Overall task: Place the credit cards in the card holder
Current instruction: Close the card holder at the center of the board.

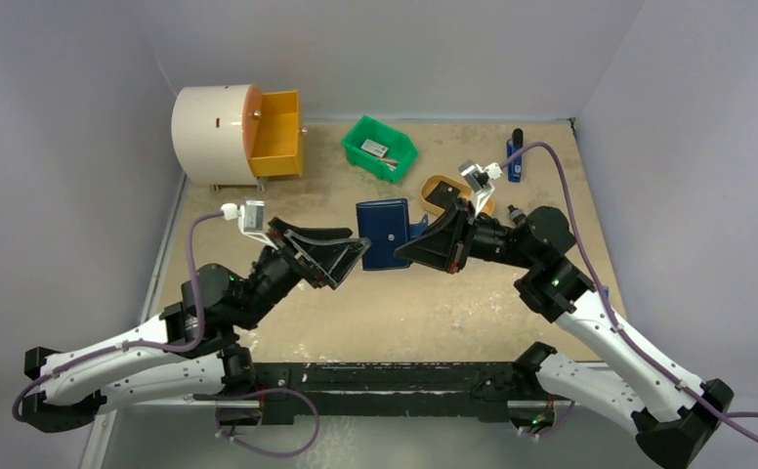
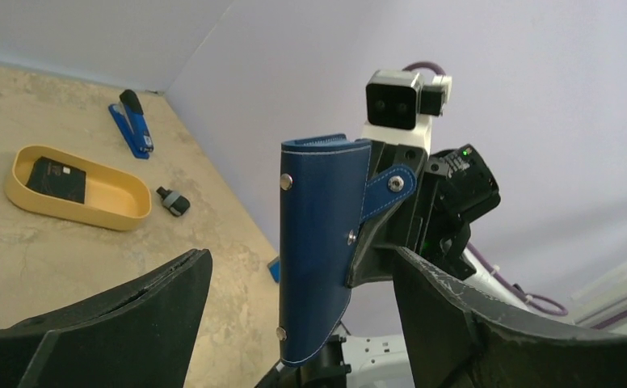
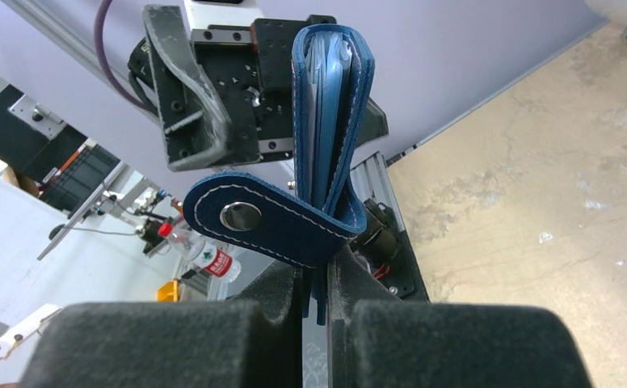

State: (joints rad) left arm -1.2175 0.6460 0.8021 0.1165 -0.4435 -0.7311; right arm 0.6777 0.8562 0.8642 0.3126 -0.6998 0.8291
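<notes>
The right gripper (image 3: 314, 301) is clamped tight on the right edge of the card holder (image 3: 326, 121) and holds it upright, above the table (image 1: 434, 313), spine toward the left gripper, its snap tab (image 3: 262, 218) curling loose toward the wrist camera with the stud showing. Pale blue leaves show between the two navy covers. From above, the holder hangs just in front of the green bin (image 1: 401, 154), on the side nearer the arm bases. The left gripper (image 1: 349, 262) faces it from the bin's near left, jaws spread wide; in its own wrist view the holder stands between the two dark fingers (image 2: 157, 299), apart from both. A small pale flat item (image 1: 374, 149) lies inside the bin. Right of the bin and a little nearer sits a yellow oval tray (image 2: 124, 218) holding a flat black square (image 2: 56, 176); further right of the bin lies a blue-and-black tool (image 1: 515, 156). Left of the bin stands a cream drum (image 1: 209, 132) with an orange drawer (image 1: 277, 132)
</notes>
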